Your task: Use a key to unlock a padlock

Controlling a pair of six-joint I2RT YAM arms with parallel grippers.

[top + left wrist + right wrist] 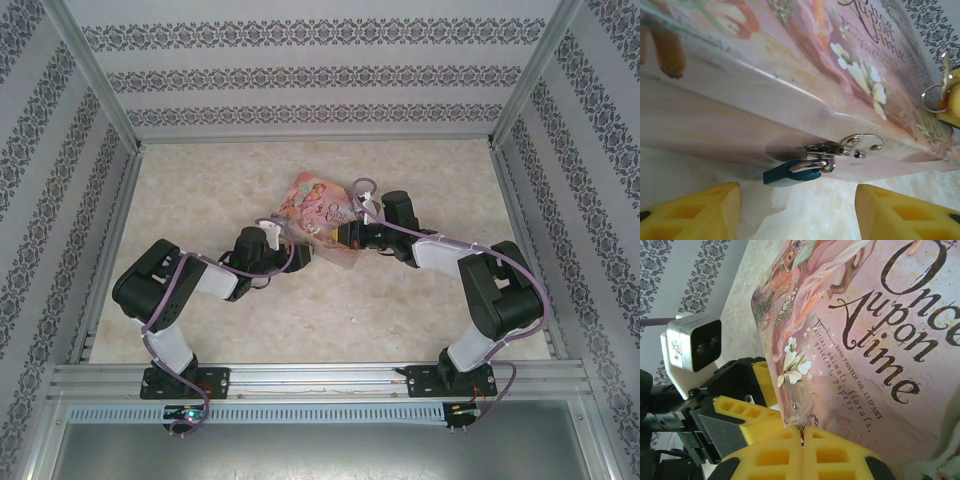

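Note:
The tiny teal padlock [790, 174] hangs by its thin silver shackle [826, 163] from a hasp [862, 142] on the side of the pink illustrated tin [790, 75]. My left gripper [797, 215] is open, its yellow fingers [690, 212] on either side of the padlock and a little short of it. My right gripper [801, 432] is shut on the key [796, 400], whose blade points up over the tin's lid [880, 340]; a ring [810, 421] hangs by the pads. In the top view both grippers, left [298, 240] and right [346, 234], meet at the tin [320, 212].
The tin lies mid-table on a marbled surface [200, 190]. Patterned walls [300, 75] and aluminium posts close in three sides. The left gripper's yellow fingers [747, 412] and camera [692, 347] sit right beside the right gripper.

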